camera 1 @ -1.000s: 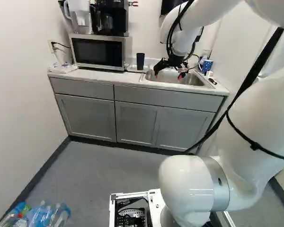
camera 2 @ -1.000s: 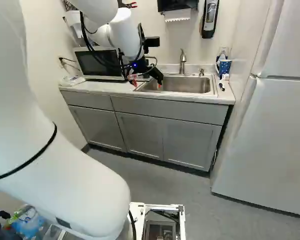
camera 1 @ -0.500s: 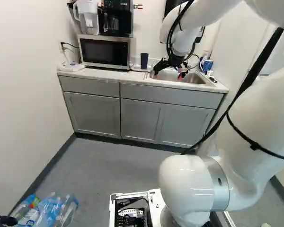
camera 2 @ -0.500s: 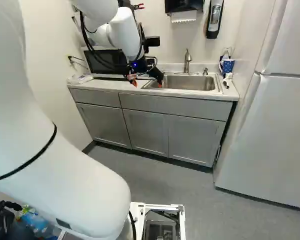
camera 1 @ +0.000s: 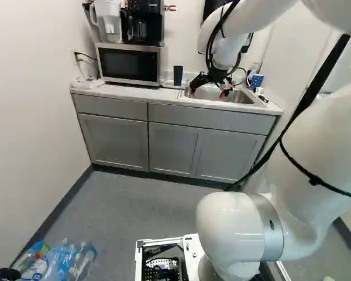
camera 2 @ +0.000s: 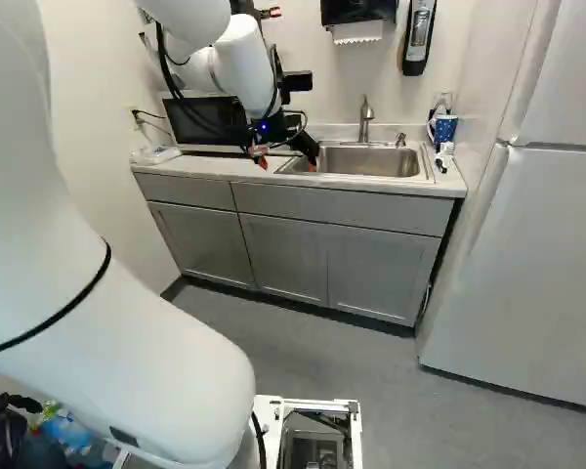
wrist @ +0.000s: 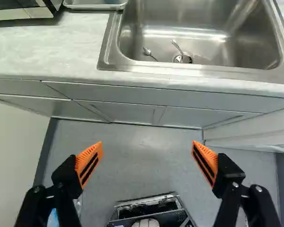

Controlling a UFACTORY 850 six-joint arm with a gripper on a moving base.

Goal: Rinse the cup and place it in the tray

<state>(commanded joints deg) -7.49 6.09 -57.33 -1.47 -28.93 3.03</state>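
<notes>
Right beside the microwave [camera 1: 128, 64], the dark cup [camera 1: 178, 74] stands upright, seemingly in the tray [wrist: 94, 7], likely to drain; the gripper [wrist: 147, 144] hangs wide open, empty, presumably keeping clear.

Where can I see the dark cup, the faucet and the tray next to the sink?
Dark cup [camera 1: 178, 75]: left base view, middle of its side.
Faucet [camera 2: 365, 118]: right base view, upright body.
Tray [wrist: 95, 7]: wrist view, rim nearest the cabinets.

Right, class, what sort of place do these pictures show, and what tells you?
Most likely a small kitchen or break area: a sink is set into the counter, a microwave stands on it, and a fridge stands nearby.
</notes>
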